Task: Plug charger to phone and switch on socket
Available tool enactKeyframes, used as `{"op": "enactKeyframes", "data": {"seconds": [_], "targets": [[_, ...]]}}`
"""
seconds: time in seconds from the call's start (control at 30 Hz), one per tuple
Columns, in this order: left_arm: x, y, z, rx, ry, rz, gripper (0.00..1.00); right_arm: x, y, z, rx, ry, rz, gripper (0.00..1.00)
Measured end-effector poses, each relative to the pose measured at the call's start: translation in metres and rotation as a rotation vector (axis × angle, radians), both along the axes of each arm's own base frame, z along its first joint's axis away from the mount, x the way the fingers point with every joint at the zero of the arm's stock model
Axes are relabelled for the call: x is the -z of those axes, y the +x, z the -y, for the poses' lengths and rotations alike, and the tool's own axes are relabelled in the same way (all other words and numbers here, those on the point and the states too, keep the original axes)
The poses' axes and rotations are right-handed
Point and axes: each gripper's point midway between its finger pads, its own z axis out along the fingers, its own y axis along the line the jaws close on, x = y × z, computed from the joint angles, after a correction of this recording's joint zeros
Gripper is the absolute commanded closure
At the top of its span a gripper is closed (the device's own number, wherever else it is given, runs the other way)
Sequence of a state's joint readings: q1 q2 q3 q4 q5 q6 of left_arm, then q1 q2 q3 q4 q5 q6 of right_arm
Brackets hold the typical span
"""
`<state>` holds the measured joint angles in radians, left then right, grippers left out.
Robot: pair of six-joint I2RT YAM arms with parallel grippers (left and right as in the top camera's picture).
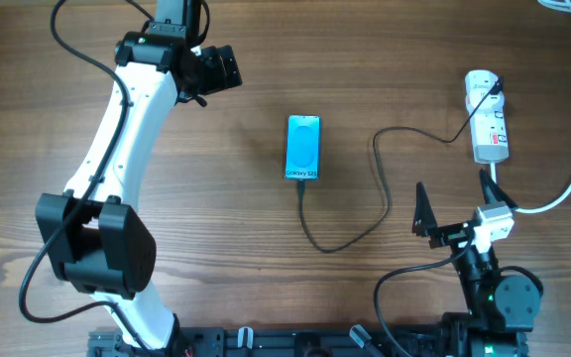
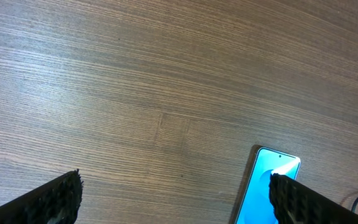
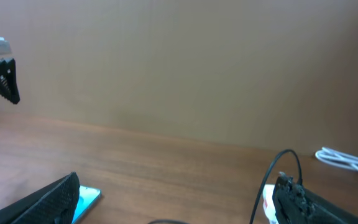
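Observation:
The phone (image 1: 303,147) lies flat at the table's middle, teal screen up, white strip at its near edge. The charger's thin black cable (image 1: 383,188) runs from the phone's near edge, loops right, and ends at a black plug (image 1: 491,88) sitting in the white socket (image 1: 486,124) at the far right. My left gripper (image 1: 221,69) hovers open and empty just to the left of the phone; the phone's corner (image 2: 260,186) shows by its right finger. My right gripper (image 1: 456,205) is open and empty, just in front of the socket. The right wrist view shows the phone (image 3: 87,199), cable (image 3: 277,167) and socket (image 3: 267,202).
The socket's thick white cord (image 1: 563,198) curves off its near end to the right and runs up the right edge; it also shows in the right wrist view (image 3: 347,160). The left arm (image 1: 117,149) stretches over the left half of the wooden table.

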<state>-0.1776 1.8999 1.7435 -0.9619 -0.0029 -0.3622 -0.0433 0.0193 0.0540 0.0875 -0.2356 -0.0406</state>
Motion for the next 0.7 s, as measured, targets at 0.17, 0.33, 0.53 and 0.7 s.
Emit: {"op": "enactKeyframes", "data": {"seconds": [0.17,0.33,0.53,0.7], "targets": [[0.0,0.0,0.0,0.0,0.0,0.0,0.0,0.015,0.003,0.002,0.012,0.0,-0.019,0.0],[0.0,0.0,0.0,0.0,0.0,0.0,0.0,0.027,0.006,0.011,0.062,0.005,-0.066,0.0],[0.0,0.0,0.0,0.0,0.0,0.0,0.0,0.044,0.008,0.026,0.149,0.015,-0.132,0.0],[0.0,0.0,0.0,0.0,0.0,0.0,0.0,0.043,0.008,0.035,0.2,0.079,-0.137,0.0]]}}
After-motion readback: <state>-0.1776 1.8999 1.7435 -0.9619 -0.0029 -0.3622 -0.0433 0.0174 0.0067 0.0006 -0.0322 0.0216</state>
